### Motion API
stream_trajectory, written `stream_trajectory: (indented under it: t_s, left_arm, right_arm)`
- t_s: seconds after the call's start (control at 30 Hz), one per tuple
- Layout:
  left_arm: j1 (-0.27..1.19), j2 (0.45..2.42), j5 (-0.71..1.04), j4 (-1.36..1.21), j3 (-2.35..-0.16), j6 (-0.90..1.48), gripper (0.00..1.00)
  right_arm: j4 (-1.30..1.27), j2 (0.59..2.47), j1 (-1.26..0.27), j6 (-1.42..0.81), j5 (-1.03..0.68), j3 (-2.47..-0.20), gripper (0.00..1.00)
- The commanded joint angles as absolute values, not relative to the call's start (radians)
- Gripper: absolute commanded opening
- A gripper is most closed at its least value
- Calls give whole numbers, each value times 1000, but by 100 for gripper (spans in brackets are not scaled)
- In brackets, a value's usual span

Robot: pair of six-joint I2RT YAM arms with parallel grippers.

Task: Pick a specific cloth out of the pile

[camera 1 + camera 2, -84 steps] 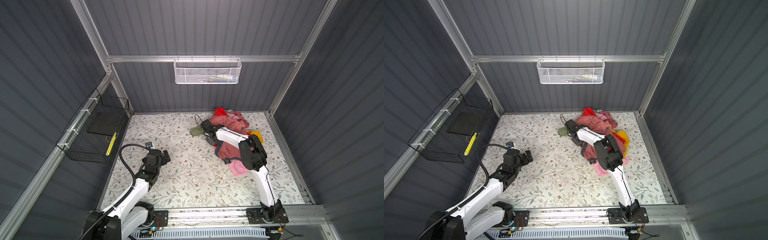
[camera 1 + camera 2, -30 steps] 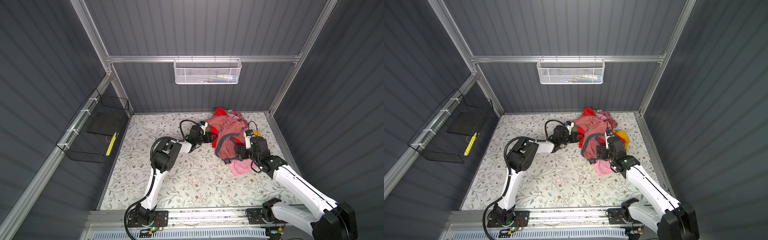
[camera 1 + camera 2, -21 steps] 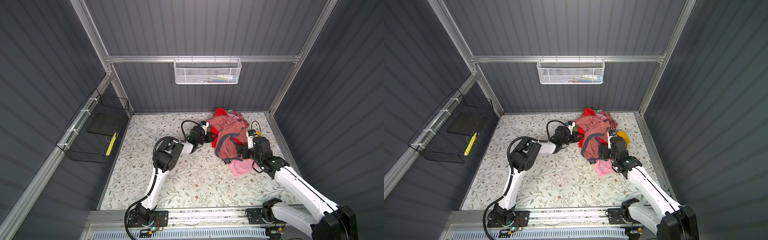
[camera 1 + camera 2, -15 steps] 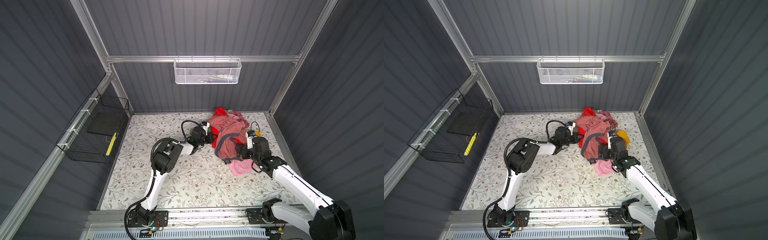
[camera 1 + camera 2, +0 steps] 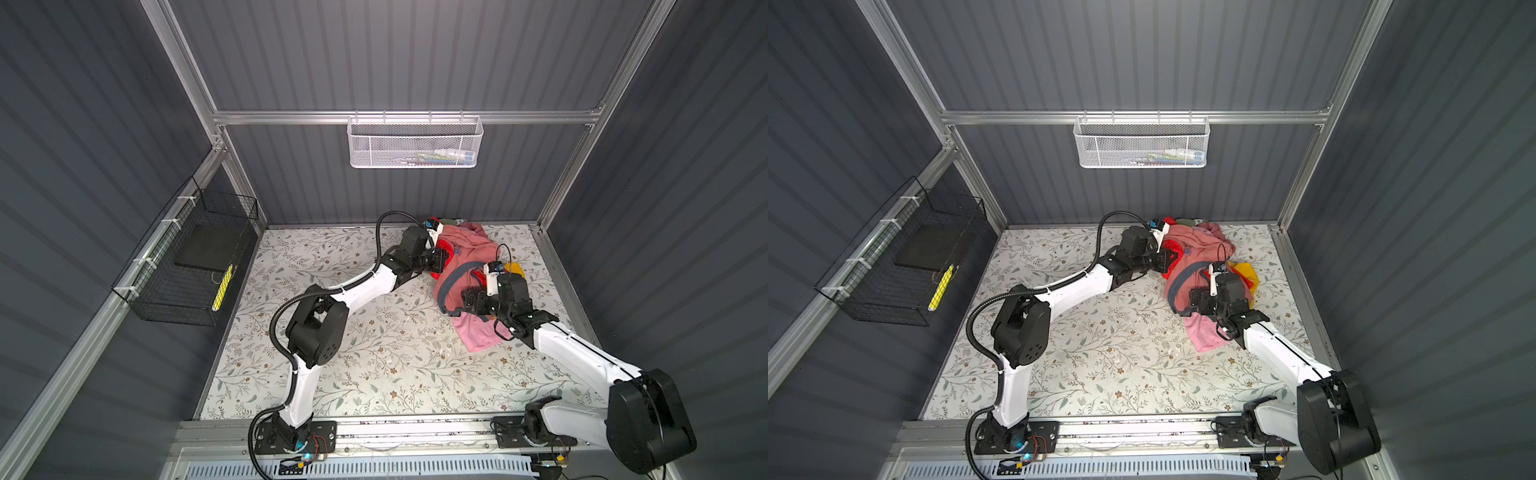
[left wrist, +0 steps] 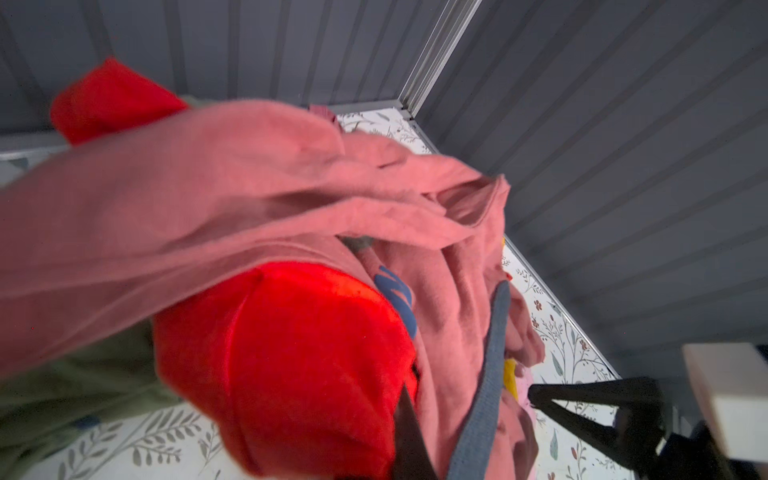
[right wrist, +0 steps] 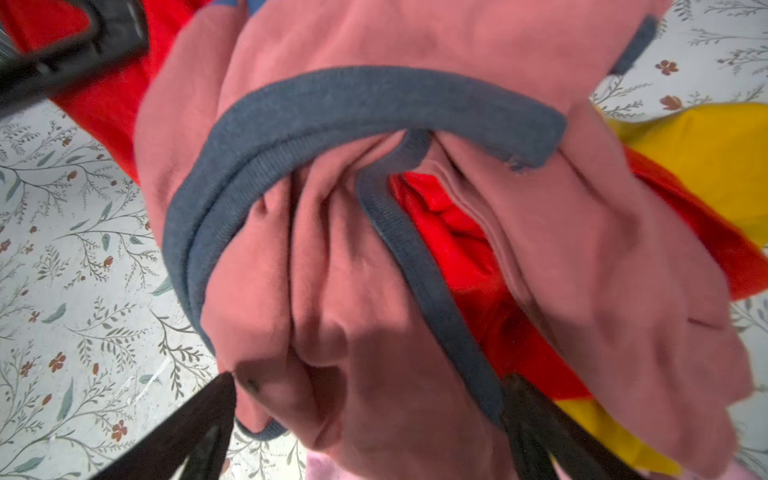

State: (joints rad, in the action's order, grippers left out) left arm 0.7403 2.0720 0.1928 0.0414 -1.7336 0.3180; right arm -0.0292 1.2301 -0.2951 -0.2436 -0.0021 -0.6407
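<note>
Cloth (image 6: pixel 291 353): bright red, bunching at the left fingertips, lying under the dusty-pink garment (image 6: pixel 208 187) in the pile (image 5: pixel 469 257).
Left gripper (image 5: pixel 443 261): pinching fully closed on it.
Right gripper (image 7: pixel 370 380): gaping wide, fingers straddling the dusty-pink garment, gripping nothing.

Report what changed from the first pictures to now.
The left arm swung from the front left out to the left edge of the pile, and the left gripper closed on the red cloth. The right arm drew back from that edge; the right gripper now stands open over the dusty-pink garment on the near side. The pile stayed in the far right corner.
</note>
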Motion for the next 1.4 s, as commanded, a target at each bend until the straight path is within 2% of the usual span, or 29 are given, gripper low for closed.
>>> stream_trajectory:
  t_s: [0.0, 0.27, 0.5, 0.77, 0.9, 1.03, 1.23, 1.37]
  left_arm:
    - [772, 2057, 124, 252, -1865, 156, 0]
    - [805, 2090, 84, 491, -2176, 6, 0]
    - [811, 2078, 48, 560, -2347, -66, 0]
    - [814, 2060, 75, 609, -2419, -99, 0]
    - [816, 2069, 149, 617, -2457, -108, 0]
    - [816, 2146, 220, 683, -2510, -99, 0]
    - [808, 2327, 231, 754, -2564, -47, 0]
    - [795, 2413, 278, 745, -2545, 6, 0]
  right_arm:
    - [-76, 1253, -293, -272, -32, -656, 99]
    - [-84, 1293, -293, -273, 12, -664, 99]
    - [-78, 1299, -283, -283, 31, -652, 99]
    - [-71, 1265, -258, -304, 18, -631, 99]
    - [-42, 1225, -252, -305, 21, -620, 99]
    - [14, 1143, -245, -301, 38, -608, 99]
    - [136, 1002, -232, -307, 43, -604, 99]
    - [231, 944, -230, -313, 85, -622, 99]
